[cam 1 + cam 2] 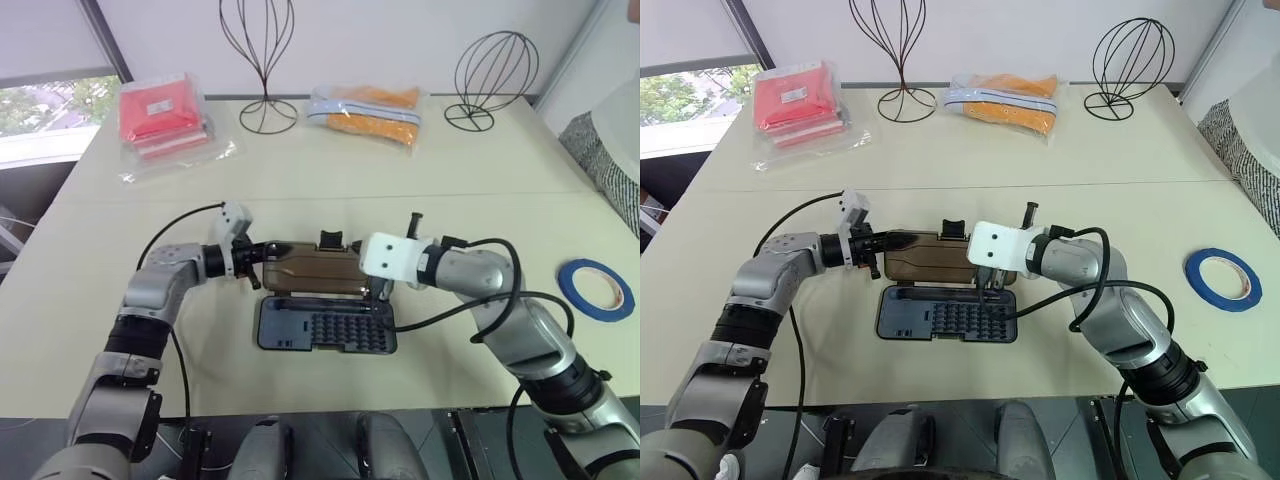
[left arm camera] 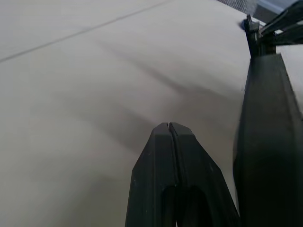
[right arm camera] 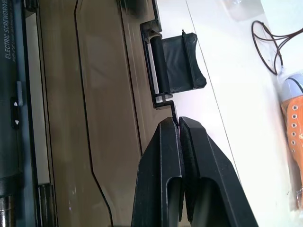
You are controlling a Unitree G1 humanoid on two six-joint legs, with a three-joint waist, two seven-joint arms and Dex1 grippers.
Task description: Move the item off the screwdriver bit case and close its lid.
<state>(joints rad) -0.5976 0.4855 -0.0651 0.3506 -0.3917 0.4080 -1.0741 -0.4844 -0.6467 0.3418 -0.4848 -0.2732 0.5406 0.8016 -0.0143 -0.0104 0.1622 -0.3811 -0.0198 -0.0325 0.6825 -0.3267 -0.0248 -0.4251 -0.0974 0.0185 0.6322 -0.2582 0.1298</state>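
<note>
The table (image 1: 330, 190) carries the screwdriver bit case (image 1: 325, 325) near its front edge, open; its lid (image 1: 310, 268) stands raised behind the rows of bits; the right gripper (image 3: 179, 124), its 2 fingers pressed together, sits at the lid's right end by the latch tab; the left gripper (image 2: 169, 126), fingers also together, is just beside the lid's left end; the blue tape roll (image 1: 596, 288) lies well apart at the table's right.
</note>
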